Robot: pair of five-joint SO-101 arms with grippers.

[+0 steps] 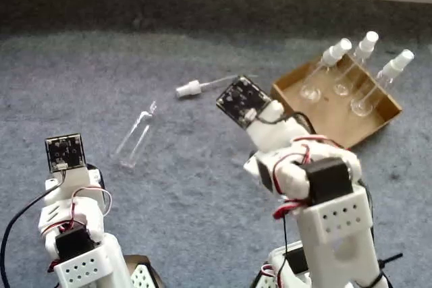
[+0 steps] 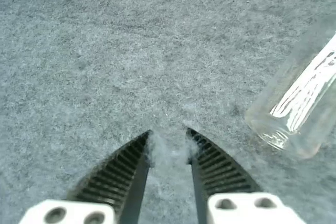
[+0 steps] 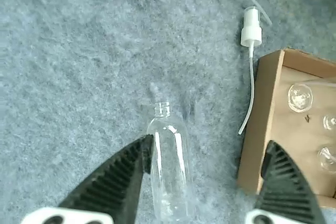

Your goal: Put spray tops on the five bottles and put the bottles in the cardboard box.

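Here the right claw gapes over the uncapped bottle, off-centre, left claw parted and empty: closing could roll it or snag the cardboard box.

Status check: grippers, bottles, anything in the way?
Left gripper only slightly open, uncapped bottle beside it. Right gripper open over second uncapped bottle. Three capped bottles in cardboard box. Spray top loose beside box; no obstruction seen.
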